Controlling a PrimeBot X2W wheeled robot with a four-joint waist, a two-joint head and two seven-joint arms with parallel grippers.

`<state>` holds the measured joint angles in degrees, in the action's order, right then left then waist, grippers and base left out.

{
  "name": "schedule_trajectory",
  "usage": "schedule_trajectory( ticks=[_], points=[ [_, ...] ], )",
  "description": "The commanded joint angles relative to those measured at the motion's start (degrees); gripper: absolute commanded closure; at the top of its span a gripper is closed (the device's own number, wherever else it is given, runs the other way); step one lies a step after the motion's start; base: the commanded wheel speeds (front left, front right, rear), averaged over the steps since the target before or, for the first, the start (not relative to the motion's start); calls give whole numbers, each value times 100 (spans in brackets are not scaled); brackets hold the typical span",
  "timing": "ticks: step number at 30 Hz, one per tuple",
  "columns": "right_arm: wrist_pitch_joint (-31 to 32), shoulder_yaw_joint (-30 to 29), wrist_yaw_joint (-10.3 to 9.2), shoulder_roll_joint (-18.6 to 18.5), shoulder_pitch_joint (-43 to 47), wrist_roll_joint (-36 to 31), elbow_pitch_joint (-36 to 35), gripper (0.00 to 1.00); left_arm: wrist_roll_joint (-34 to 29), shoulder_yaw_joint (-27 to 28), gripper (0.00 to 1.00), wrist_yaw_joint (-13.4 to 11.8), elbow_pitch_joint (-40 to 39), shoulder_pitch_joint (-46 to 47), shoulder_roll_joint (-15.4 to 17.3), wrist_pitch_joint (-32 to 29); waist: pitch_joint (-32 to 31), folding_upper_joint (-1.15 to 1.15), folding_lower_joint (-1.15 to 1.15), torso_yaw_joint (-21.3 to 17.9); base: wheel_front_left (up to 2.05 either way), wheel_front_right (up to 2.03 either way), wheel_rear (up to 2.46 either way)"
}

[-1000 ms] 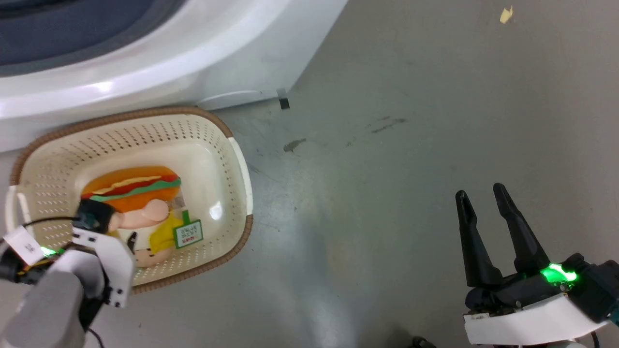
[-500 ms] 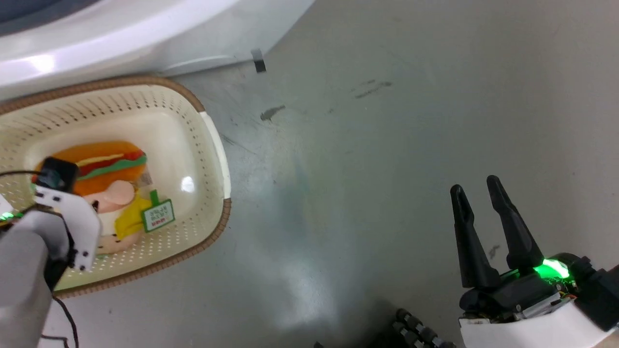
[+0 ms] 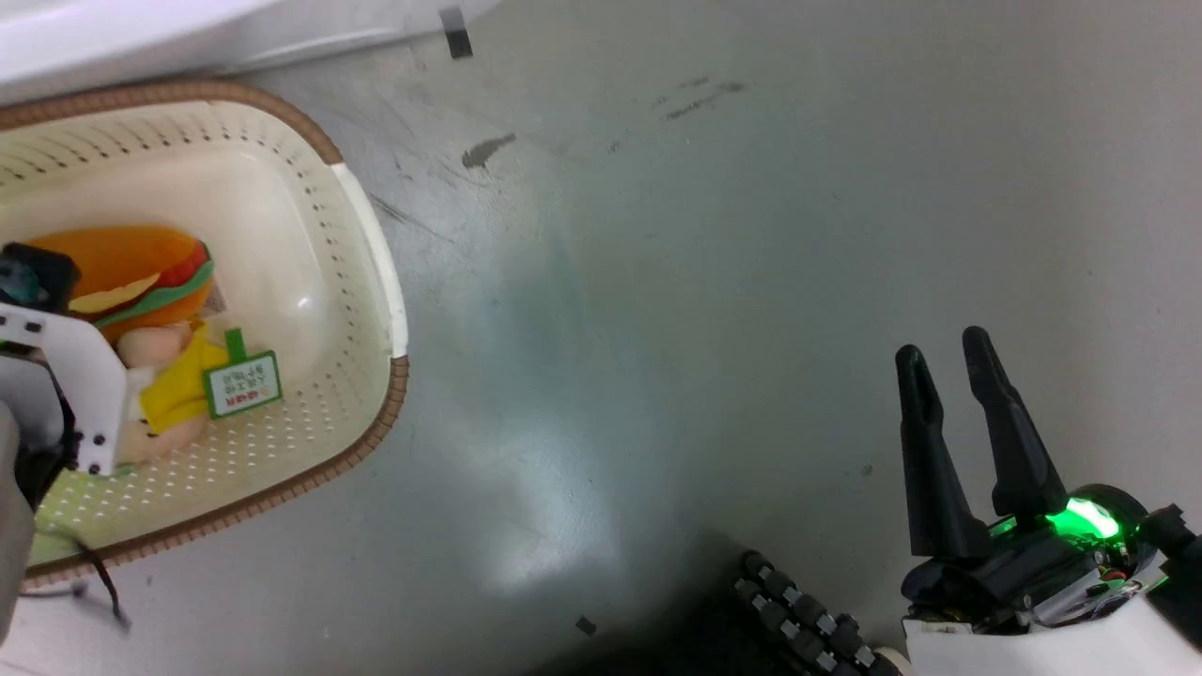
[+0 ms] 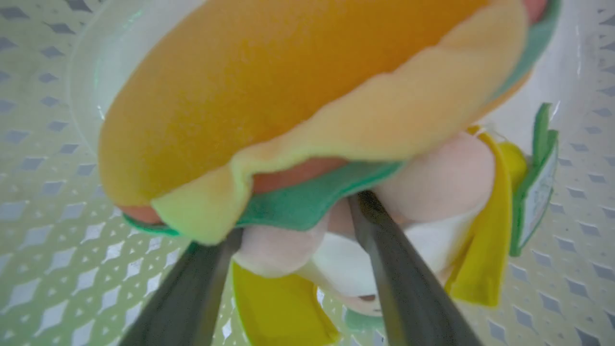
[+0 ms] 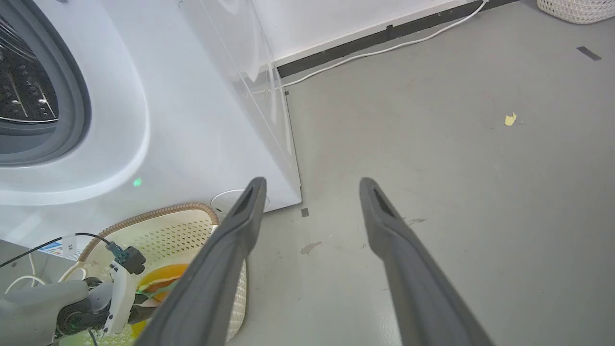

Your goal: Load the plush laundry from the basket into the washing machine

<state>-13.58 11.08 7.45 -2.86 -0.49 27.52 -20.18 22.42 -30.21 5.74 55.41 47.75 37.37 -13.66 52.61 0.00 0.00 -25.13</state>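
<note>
Left gripper (image 4: 295, 216) down in the basket (image 3: 376, 272)
Jaws straddle the plush laundry (image 4: 307, 129) under its hat, grip unclear; right gripper (image 3: 953, 371) jaws wide apart, empty

The plush laundry (image 3: 155, 329) lies in the basket (image 3: 376, 272), w/ its tag (image 3: 243, 383) at the doll's right. The basket stands on the floor (image 3: 704, 282) at left, just near of the washing machine (image 5: 158, 120). The right gripper (image 3: 958, 413) is well apart, at near right.

Open right claw (image 5: 312, 192) hangs over grey floor (image 5: 456, 192), beside the washing machine (image 5: 192, 120).
</note>
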Motion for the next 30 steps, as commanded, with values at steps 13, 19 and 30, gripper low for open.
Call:
schedule_trajectory(
  ticks=[13,19,30],
  points=[
    [-141,334,3,-1,-475,-237,-5,0,566,-64,100,79,662,150,202,379,-84,0,0,-311,0,0,0],
    [-141,35,3,-1,-465,-568,242,0,785,-48,100,106,712,-145,-344,833,-960,0,0,76,0,0,0],
    [-141,-482,3,-1,-115,-1196,733,0,1271,-125,100,169,702,-1006,-1335,2007,-2797,0,0,864,0,0,0]
  ],
)
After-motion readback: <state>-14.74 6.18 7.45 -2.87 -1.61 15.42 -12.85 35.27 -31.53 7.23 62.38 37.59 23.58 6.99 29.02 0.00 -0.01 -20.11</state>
